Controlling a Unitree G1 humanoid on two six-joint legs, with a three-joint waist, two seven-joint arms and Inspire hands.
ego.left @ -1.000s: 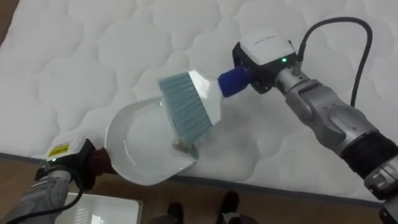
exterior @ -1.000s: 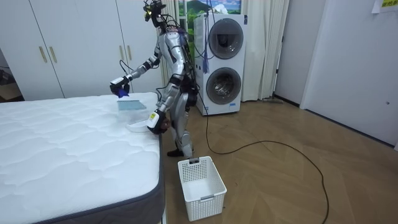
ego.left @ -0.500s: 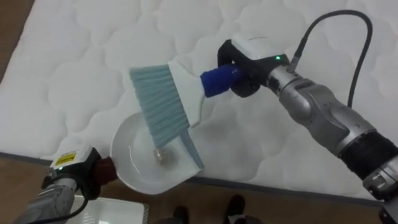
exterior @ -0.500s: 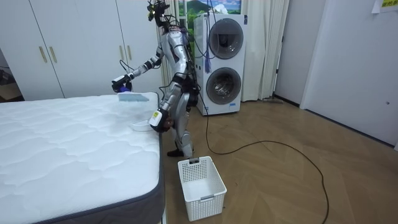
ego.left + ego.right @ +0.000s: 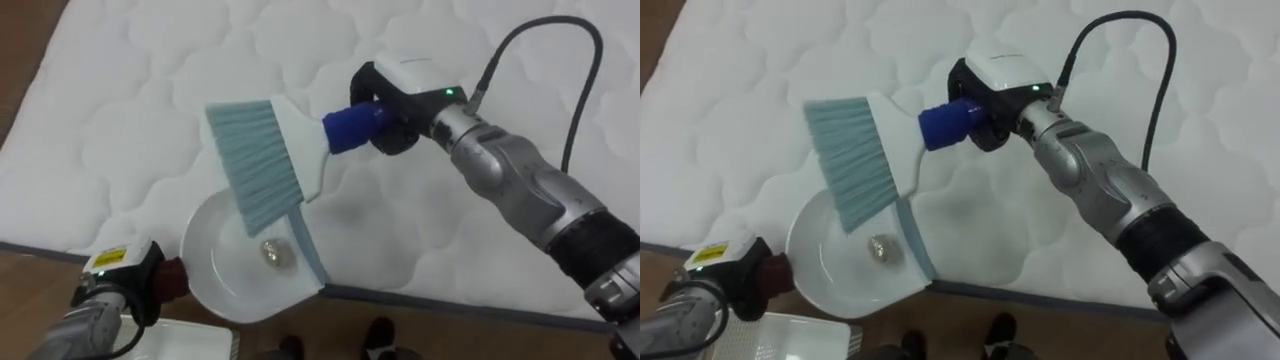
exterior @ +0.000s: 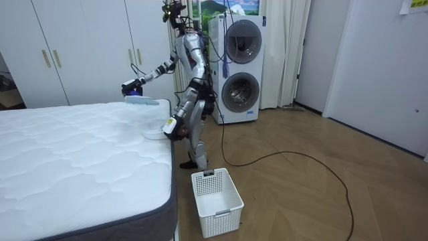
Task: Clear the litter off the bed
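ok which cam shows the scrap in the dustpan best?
Left eye view: the scrap lies in the dustpan, clear of the brush above it. Right eye view shows it nearly as well. Room view: dustpan visible, scrap too small to tell.

Dustpan (image 5: 225, 275) at mattress (image 5: 150, 90) near edge, partly overhanging floor side. Small scrap (image 5: 274, 253) in dustpan. Brush (image 5: 265, 165) above dustpan's far side, bristles toward robot's left. Basket (image 6: 216, 194) on floor beside mattress corner, near robot's feet. Stacked washing machines (image 6: 239, 67) behind robot; wardrobes (image 6: 67, 47) behind mattress.
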